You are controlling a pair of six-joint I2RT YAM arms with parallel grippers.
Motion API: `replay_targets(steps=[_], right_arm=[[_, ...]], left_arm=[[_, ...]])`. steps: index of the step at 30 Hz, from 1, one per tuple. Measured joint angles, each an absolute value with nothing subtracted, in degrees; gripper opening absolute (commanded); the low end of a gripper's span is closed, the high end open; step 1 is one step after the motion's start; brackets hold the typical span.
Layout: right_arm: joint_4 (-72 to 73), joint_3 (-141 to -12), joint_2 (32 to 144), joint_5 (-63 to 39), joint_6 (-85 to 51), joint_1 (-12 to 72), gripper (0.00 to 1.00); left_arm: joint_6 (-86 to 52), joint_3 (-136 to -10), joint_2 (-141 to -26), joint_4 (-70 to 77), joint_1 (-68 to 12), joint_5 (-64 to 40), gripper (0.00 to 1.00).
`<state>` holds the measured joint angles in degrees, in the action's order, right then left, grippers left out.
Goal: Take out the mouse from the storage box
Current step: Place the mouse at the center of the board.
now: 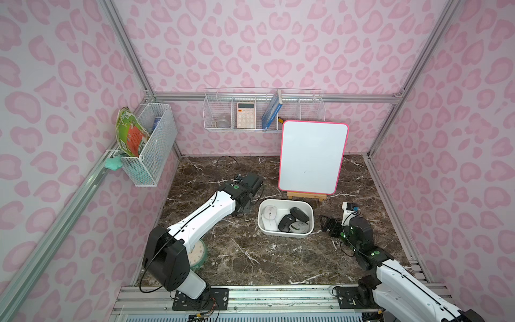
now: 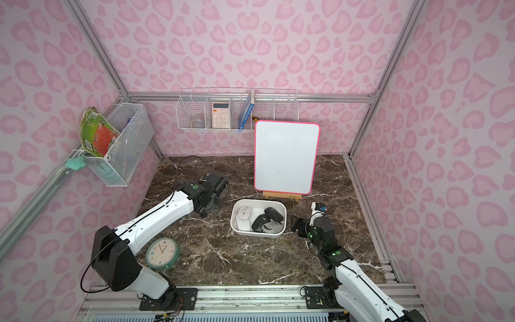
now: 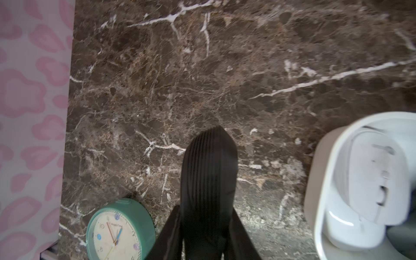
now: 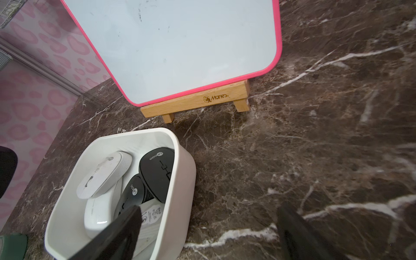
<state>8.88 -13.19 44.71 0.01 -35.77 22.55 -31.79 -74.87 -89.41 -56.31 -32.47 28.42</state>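
The right tool is spread wide and holds nothing. From its wrist view one finger shows in front of the box and the other shows over bare desk. In a top view the right tool stands just beside the box's right end wall, outside it (no contact that I can make out). The left tool is closed on a black mouse, pointing down at the desk near the box's left end.

The box sits a little right of the desk's centre, about midway between the front and back edges. Its long axis runs nearly parallel to the front edge.

All the other mice lie inside it:
- A white mouse is at the left end, resting on a second white one. Its long axis runs across the box, with the button end toward the desk's front edge.
- A black mouse lies slantwise in the back right corner, tilted against the wall.
- Another black one lies slantwise in the middle.
- A grey mouse lies underside up (its label shows) in the front right corner, nearest the right tool.

A whiteboard on a wooden stand stands just behind the box. A clock lies face up near the desk's front left corner.
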Motion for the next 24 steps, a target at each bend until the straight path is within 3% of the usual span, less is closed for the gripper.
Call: replay_targets(steps=[24], right_arm=[[8.12, -13.17, 44.71, -0.12, -35.97, 22.70, 0.96]], left_arm=[[-34.74, -72.40, -103.98, -55.99, -30.33, 30.61, 0.17]])
